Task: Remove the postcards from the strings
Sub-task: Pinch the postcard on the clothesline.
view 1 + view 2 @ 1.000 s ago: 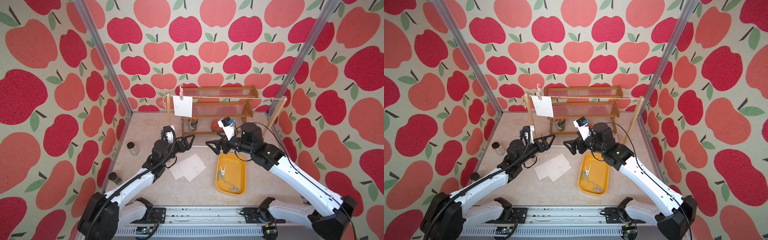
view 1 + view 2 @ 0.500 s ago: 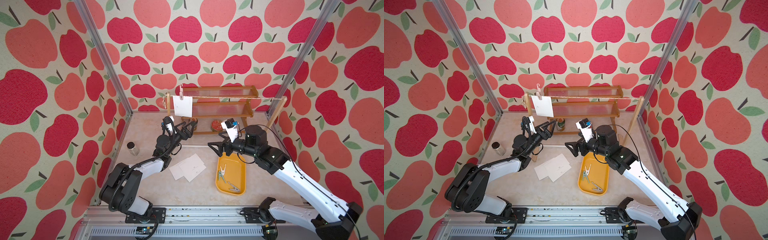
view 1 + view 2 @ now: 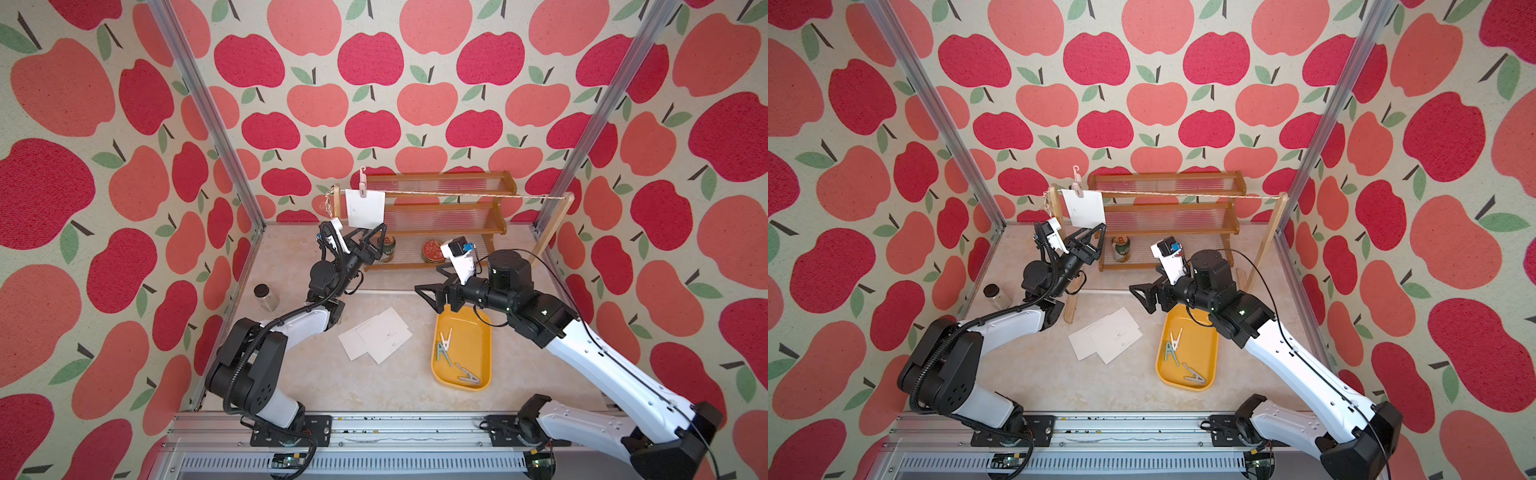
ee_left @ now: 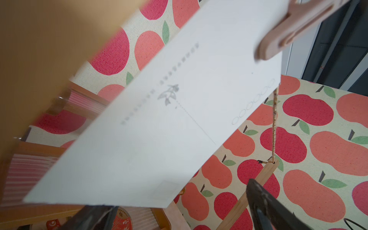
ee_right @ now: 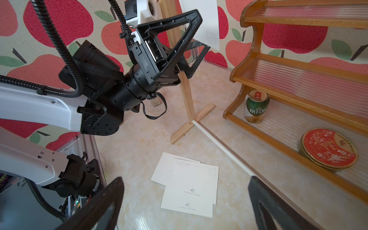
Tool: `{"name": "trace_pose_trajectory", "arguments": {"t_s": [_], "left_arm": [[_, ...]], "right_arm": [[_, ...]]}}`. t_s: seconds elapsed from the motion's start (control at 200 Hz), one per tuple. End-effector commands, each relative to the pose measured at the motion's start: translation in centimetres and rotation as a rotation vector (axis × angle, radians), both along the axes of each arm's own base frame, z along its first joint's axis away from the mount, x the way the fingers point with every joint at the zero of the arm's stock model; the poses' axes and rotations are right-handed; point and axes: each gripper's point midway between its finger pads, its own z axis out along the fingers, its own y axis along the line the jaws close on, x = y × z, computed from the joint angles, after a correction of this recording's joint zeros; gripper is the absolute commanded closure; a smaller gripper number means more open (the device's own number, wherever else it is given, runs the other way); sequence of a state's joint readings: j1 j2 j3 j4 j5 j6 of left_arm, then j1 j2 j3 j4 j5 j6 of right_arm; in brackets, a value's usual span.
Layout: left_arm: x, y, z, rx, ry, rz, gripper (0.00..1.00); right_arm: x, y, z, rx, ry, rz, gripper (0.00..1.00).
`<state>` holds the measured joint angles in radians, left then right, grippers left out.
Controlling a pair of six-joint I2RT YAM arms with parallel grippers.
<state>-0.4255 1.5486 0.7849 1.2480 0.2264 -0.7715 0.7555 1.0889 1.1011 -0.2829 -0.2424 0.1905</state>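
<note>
Firstly, on the left a small glass jar (image 3: pixel 266 297) with a dark lid stood near the wall; what was in it I could not tell. On the lowest tier of the wooden shelf (image 3: pixel 440 226) stood a green can (image 3: pixel 388 248) and, right of it, a round red tin (image 3: pixel 433 250). The yellow tray (image 3: pixel 469 332) held a few clothes pegs (image 3: pixel 444 345).

The left gripper (image 3: pixel 376 237) was wide open under the hanging postcard (image 3: pixel 365 208), whose lower edge lay between the jaws, not pinched. The right gripper (image 3: pixel 432 286) was also wide open and empty, near the far end of the tray.

The hanging postcard, white with a small dark mark and dotted lines, hung from the string (image 3: pixel 457 195) by a pink peg (image 3: pixel 362 185), close to the left upright (image 3: pixel 336 203). Other postcards (image 3: pixel 378 336) lay overlapping on the table (image 3: pixel 332 386).
</note>
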Motion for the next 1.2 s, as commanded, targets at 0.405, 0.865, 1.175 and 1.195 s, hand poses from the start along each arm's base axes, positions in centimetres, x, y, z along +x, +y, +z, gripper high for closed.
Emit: {"name": "trace_pose_trajectory", "arguments": {"t_s": [0.405, 0.865, 1.175, 1.195], "left_arm": [[-2.5, 0.2, 2.5, -0.073, -0.048, -0.073, 0.31], [-4.7, 1.1, 1.6, -0.037, -0.003, -0.055, 0.77], [-4.8, 0.9, 1.5, 0.007, 0.039, -0.089, 1.00], [-4.8, 0.9, 1.5, 0.004, 0.044, -0.088, 1.00]], "right_arm": [[0.8, 1.1, -0.4, 0.005, -0.009, 0.015, 0.01], [1.3, 2.0, -0.4, 0.012, -0.007, 0.027, 0.01], [1.9, 3.5, 5.7, 0.058, -0.111, 0.092, 0.01], [2.0, 3.8, 6.5, 0.067, -0.119, 0.099, 0.01]]}}
